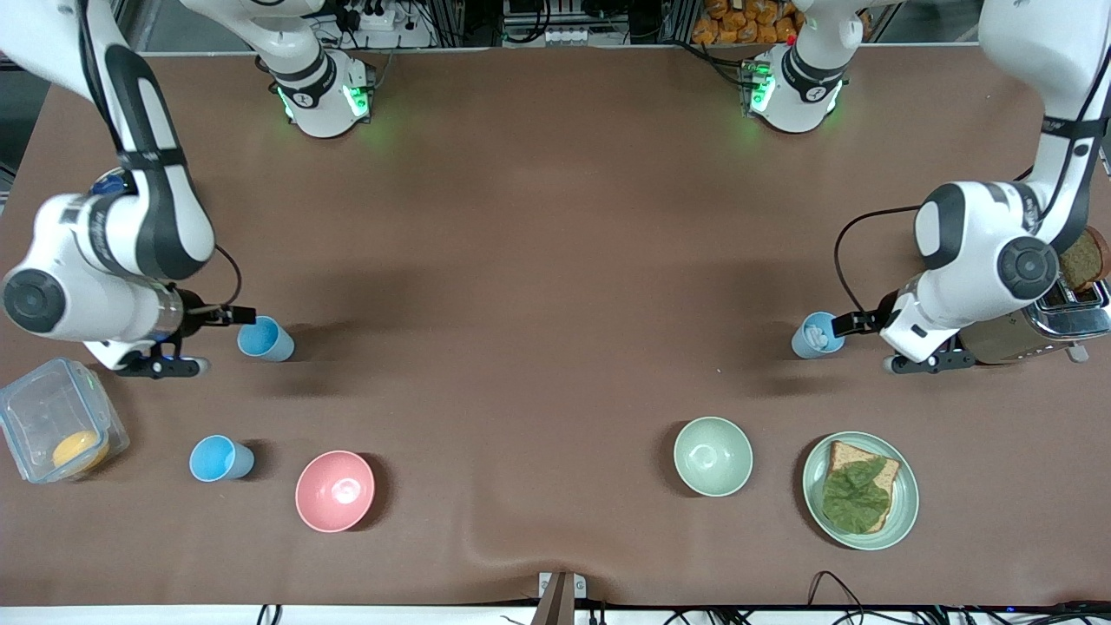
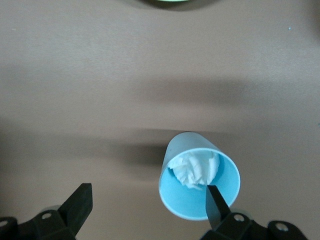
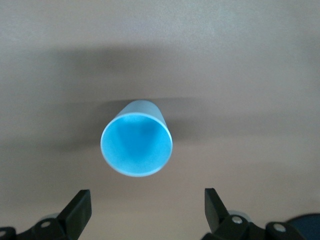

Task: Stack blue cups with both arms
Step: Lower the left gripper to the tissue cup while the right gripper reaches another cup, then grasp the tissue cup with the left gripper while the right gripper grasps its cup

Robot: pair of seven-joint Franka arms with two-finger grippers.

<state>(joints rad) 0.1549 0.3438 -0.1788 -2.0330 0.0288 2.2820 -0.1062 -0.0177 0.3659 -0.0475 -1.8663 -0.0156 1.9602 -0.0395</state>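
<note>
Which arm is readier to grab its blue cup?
Left. The left arm has its open jaws straddling the rim of the paler cup holding crumpled white paper. The right arm has open jaws too, but apart from its empty cup.

Bright blue cup (image 3: pixel 136 145) upright on the brown table (image 3: pixel 250 65), open mouth facing the camera (inside empty), right gripper (image 3: pixel 147 207) spread wide, black fingertips (image 3: pixel 80 202) apart from the cup, soft shadows across the tabletop.
</note>
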